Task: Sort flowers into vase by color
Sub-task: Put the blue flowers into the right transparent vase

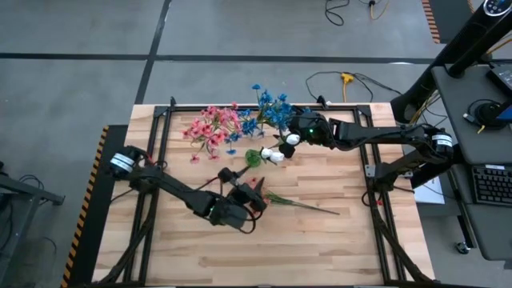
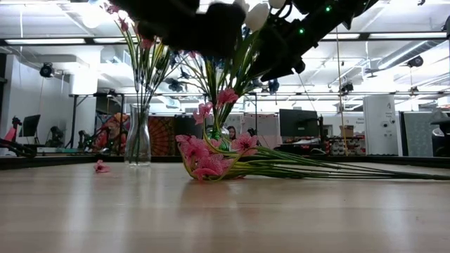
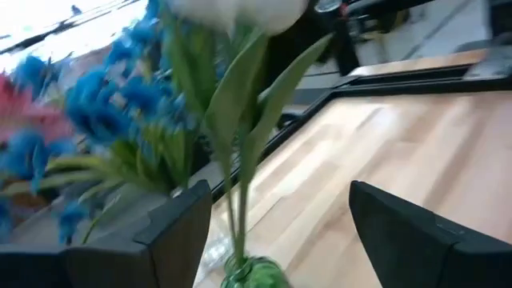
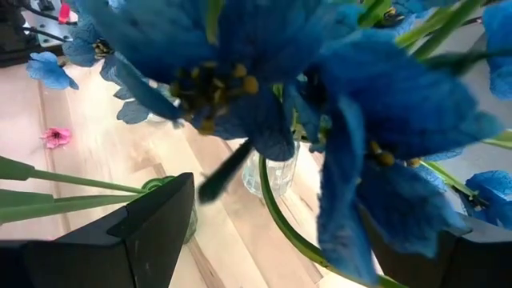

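**Grippers poised over flower-strewn table, fingers apart**

Left gripper (image 1: 254, 194) is seen near the middle of the wooden table (image 1: 336, 248), its two dark fingers (image 3: 180, 232) spread apart with nothing clamped between them. Through the gap in the left wrist view, a white flower (image 3: 240, 12) with broad green leaves is framed, standing in a green-mouthed vase (image 3: 254, 274) just ahead of the fingertips. Beside the left gripper, a pink sprig (image 1: 300, 205) is laid flat on the table, its long thin stem stretched out toward the right; in the low view its pink blossoms (image 2: 211, 158) are shown resting on the boards.

Right gripper (image 1: 293, 133) is held farther back, over the white flowers (image 1: 276, 154) and next to the blue flowers (image 1: 272, 110). Its fingers (image 4: 156, 220) are likewise parted and empty, with blue blossoms (image 4: 264, 72) crowded close before the right wrist camera and a clear glass vase (image 4: 276, 172) visible behind them.

Pink flowers (image 1: 212, 128) are gathered at the back left of the table, in a clear vase (image 2: 138, 140) as seen in the low view. A single pink blossom (image 1: 194, 158) is left loose on the wood near that vase
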You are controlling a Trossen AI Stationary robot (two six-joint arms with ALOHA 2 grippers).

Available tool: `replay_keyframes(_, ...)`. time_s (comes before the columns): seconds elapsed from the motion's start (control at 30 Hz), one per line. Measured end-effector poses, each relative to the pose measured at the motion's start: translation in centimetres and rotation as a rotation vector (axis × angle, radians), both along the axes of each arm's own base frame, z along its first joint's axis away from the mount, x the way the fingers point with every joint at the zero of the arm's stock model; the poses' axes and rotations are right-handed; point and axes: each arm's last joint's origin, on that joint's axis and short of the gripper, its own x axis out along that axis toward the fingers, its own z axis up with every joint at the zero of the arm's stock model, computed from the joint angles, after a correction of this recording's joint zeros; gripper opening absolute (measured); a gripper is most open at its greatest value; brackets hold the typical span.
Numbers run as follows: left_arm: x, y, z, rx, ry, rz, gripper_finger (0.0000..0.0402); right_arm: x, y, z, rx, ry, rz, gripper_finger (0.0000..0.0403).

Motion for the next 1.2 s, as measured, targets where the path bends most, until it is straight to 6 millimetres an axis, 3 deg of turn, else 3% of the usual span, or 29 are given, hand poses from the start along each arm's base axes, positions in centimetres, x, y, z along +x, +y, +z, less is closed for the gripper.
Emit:
replay_keyframes(0.3,0.1,3.3,-3.4,-0.061,-0.045,0.050,0.0278,0.0,0.0,0.0,-0.003,-0.003,0.001,0.0327)
replay_keyframes(0.67,1.0,7.3,-3.4,-0.054,-0.073,-0.014,0.0278,0.1,0.0,0.2,-0.011,-0.022,0.003,0.0327)
replay_keyframes(0.97,1.5,9.5,-3.4,-0.050,-0.031,-0.056,0.0278,0.1,0.0,0.2,-0.018,-0.018,0.007,0.0327)
replay_keyframes(1.2,1.7,10.8,-3.4,-0.050,-0.023,-0.064,0.0251,0.1,0.0,0.2,-0.020,-0.017,0.009,0.0327)
